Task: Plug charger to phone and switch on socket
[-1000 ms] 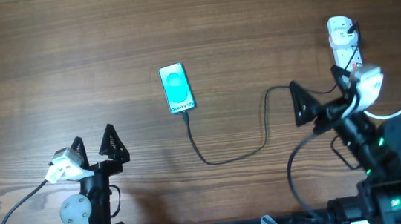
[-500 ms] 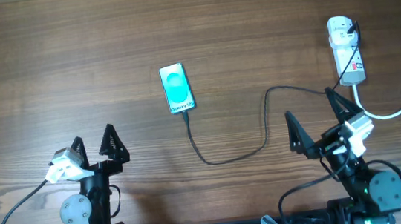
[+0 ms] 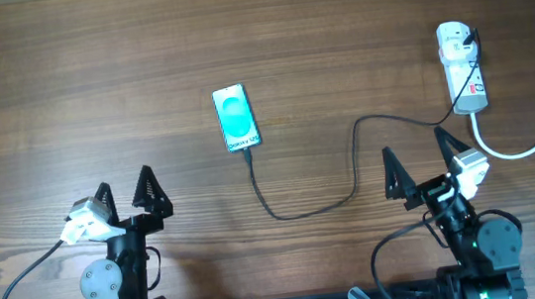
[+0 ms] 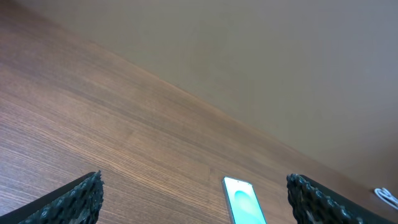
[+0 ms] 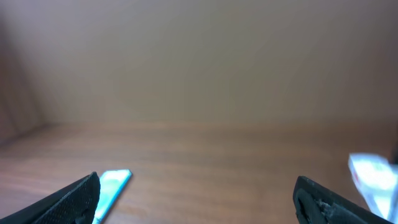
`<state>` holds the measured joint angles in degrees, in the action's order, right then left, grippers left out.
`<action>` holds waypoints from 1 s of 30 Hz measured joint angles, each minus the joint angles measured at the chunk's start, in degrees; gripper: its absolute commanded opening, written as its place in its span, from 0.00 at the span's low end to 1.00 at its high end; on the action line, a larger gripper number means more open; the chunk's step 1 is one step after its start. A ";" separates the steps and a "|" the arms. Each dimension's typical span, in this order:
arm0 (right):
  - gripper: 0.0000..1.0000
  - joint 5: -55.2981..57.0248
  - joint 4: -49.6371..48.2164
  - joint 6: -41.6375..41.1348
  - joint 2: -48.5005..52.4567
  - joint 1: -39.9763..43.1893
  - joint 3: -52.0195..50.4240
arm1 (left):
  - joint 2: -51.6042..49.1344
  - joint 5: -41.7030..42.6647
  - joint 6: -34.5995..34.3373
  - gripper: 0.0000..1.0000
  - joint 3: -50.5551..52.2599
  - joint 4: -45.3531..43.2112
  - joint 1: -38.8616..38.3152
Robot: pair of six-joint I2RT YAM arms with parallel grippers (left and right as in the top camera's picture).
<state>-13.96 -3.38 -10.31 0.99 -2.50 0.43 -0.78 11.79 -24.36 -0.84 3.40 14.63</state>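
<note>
The left hand (image 3: 124,184) was held wide open and empty, below and left of the phone (image 3: 235,118), which was laid flat on the surface (image 3: 90,69). The charger (image 3: 354,160) was run rightward from the phone's near edge. The right hand (image 3: 412,144) was spread wide and empty, below and right of the phone. The socket (image 3: 461,67) was placed farther right of the phone.

Looks to me like a robot lab, wood-grain desk (image 3: 90,69), plain beige wall (image 4: 249,50) behind, my left arm (image 3: 116,270) and right arm (image 3: 476,237) mounted at its edge.
</note>
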 measured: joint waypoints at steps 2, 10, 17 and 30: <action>1.00 2.25 2.95 -1.68 0.00 0.00 -0.04 | 0.00 0.00 0.02 1.00 0.02 0.00 0.00; 1.00 5.33 3.19 -3.63 0.00 0.00 -0.07 | 0.00 0.00 0.00 1.00 0.02 0.00 0.00; 1.00 5.70 3.19 -3.98 0.00 0.00 -0.07 | 0.00 0.00 0.00 1.00 0.02 0.00 0.00; 1.00 5.70 3.17 -4.00 0.00 0.00 -0.07 | 0.00 0.00 0.00 1.00 0.02 0.00 0.00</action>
<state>-8.25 -0.21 -14.31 0.99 -2.50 0.36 -0.78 11.79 -24.36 -0.82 3.40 14.63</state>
